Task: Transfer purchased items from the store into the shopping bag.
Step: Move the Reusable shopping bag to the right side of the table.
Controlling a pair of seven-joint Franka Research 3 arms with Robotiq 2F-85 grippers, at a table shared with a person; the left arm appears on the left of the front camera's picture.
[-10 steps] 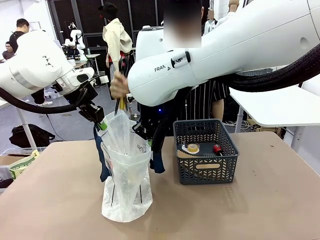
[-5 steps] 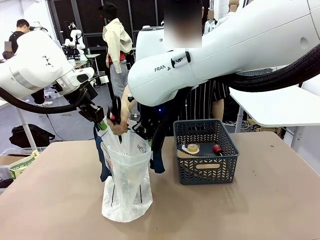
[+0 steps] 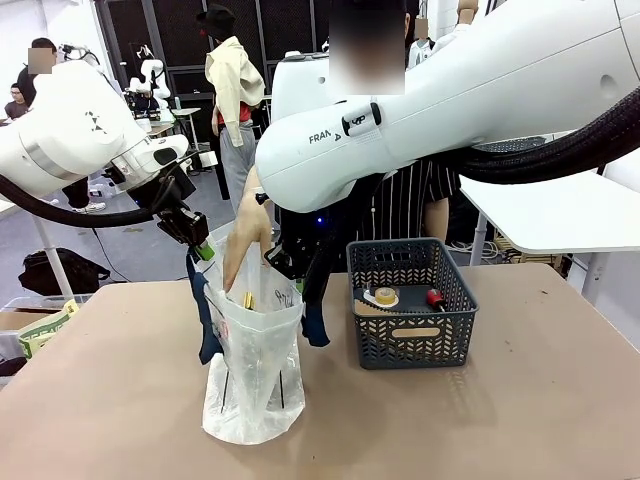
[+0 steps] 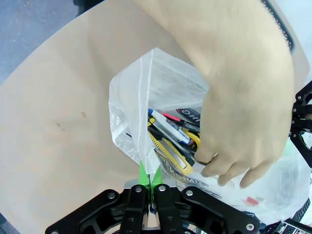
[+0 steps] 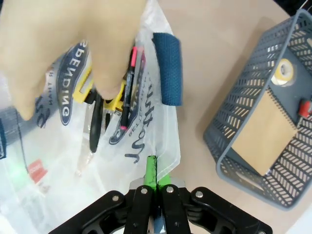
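Lighting: bright, even, diffuse. Shadows: soft, short, close under the shopping bag (image 3: 250, 385) on the table (image 3: 500, 420). Glare: mild sheen on the bag's plastic. Focus: the person's hand (image 4: 243, 97) looms soft-edged near both wrist lenses. Distortion: wide-angle bowing at wrist-view edges.

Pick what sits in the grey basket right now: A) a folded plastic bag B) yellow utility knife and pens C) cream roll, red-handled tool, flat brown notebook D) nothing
C: the cream roll, red-handled tool and flat brown notebook lie in the basket; the knife and pens are in the shopping bag.
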